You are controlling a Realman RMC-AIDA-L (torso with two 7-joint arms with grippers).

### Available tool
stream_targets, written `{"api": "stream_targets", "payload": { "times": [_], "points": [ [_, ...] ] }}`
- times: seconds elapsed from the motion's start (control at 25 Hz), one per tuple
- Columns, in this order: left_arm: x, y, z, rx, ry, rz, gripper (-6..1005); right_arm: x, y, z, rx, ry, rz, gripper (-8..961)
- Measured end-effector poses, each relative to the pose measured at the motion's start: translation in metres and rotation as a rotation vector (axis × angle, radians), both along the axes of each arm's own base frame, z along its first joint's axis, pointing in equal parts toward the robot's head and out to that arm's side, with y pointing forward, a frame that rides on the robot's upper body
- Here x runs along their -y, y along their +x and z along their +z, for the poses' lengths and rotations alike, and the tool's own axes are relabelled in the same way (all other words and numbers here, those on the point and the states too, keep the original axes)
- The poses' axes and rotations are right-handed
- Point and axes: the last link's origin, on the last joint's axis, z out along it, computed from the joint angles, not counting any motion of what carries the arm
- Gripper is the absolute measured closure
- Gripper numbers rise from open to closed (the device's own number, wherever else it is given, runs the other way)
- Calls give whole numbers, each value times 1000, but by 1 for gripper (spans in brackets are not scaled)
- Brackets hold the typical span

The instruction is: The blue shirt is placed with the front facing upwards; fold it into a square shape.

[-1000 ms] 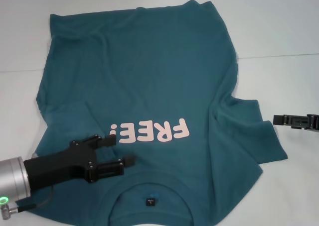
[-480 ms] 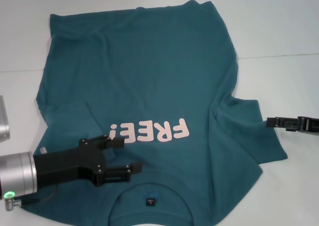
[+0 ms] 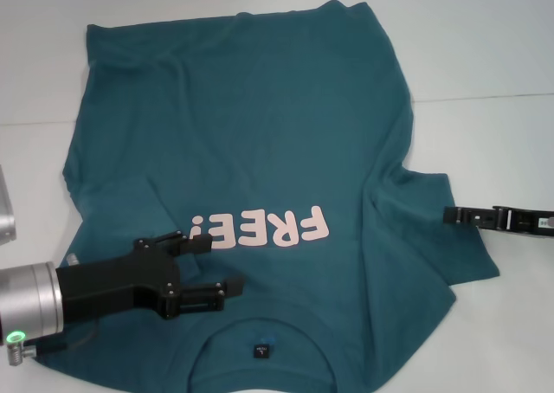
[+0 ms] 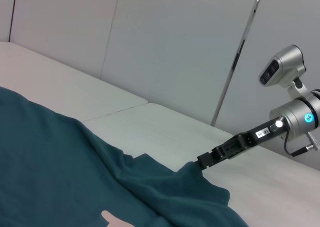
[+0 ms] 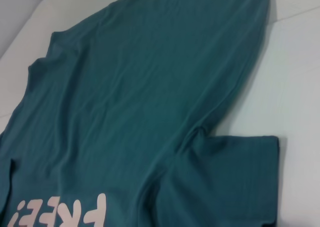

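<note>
Shirt [image 3: 260, 151] flat, print up, on the table [image 3: 493, 55], collar nearest the robot; over the past second the right gripper [image 3: 450, 215] has slid in to the right sleeve's edge, its opening not discernible. Left gripper [image 3: 221, 265], jaws parted and empty, has crept toward the collar; folding looks about to begin, nothing obstructs

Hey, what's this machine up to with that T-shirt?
It is a two-armed robot about to fold the blue shirt, which lies spread face up on a white table, not yet folded. Its left gripper, fingers open, hovers over the chest next to the pink "FREE!" lettering, near the collar. The right gripper is at the edge of the sleeve on the other side. Neither has hold of the cloth yet.
</note>
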Motion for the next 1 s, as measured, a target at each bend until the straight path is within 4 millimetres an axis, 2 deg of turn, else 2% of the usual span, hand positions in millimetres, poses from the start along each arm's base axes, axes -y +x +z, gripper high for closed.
{"api": "stream_targets", "payload": {
  "times": [0.56, 0.8, 1.0],
  "points": [
    [2, -2, 0, 7, -2, 13, 95, -3, -8, -11, 9, -29, 20, 9],
    [2, -2, 0, 9, -4, 16, 95, 0, -3, -6, 2, -24, 3, 65],
    [2, -1, -1, 12, -3, 18, 94, 3, -2, -6, 6, -41, 4, 320]
  ]
}}
